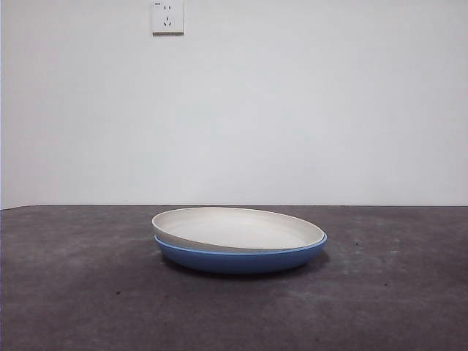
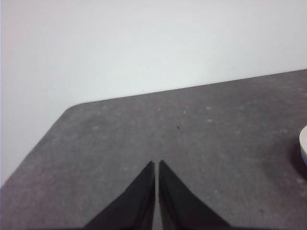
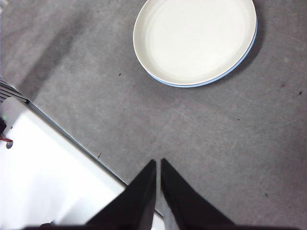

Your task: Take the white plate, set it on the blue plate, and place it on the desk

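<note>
The white plate [image 1: 232,227] lies inside the blue plate [image 1: 241,258] on the dark grey desk [image 1: 73,292], near the middle of the front view. It sits a little askew, its left rim raised. The right wrist view shows the white plate [image 3: 194,39] from above, with the blue plate's rim [image 3: 230,72] showing along one side. My right gripper [image 3: 158,163] is shut and empty, high above the desk and well away from the plates. My left gripper [image 2: 157,164] is shut and empty over bare desk; a sliver of the plates [image 2: 303,143] shows at that picture's edge.
A white wall with a socket [image 1: 167,16] stands behind the desk. The right wrist view shows the desk's edge with a white surface [image 3: 43,177] beyond it. The left wrist view shows a rounded desk corner [image 2: 72,109].
</note>
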{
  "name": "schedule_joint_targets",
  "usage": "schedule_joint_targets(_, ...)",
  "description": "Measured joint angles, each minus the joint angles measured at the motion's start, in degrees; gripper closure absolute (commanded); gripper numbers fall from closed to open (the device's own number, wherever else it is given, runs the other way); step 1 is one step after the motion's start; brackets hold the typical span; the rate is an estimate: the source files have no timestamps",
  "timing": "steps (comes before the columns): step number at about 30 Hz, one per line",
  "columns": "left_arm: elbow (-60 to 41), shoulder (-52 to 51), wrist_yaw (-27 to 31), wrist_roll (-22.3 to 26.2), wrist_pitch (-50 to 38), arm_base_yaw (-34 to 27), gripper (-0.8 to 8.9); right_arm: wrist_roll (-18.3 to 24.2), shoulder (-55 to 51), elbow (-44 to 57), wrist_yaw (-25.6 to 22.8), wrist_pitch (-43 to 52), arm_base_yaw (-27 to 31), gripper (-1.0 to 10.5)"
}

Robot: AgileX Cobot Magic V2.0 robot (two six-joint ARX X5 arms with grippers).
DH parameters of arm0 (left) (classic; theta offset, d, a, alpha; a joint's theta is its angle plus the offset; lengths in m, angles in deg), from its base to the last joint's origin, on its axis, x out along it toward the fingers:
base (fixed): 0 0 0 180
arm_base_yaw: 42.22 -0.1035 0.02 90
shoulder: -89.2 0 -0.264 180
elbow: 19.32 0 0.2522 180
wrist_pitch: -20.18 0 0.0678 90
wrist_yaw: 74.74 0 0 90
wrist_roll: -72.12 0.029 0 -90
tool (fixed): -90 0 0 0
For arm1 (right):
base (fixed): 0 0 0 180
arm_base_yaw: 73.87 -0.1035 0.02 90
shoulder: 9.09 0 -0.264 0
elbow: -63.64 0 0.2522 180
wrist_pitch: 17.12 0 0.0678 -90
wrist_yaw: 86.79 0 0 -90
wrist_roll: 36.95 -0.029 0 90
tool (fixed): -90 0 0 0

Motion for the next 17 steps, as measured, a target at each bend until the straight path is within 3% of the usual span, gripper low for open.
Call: schedule_joint_targets(17, -3.2, 0.0, 0.1, -3.2, 4.4, 0.0, 8.01, 0.0, 0.0, 0.0, 0.0, 0.0, 0.0, 9.4)
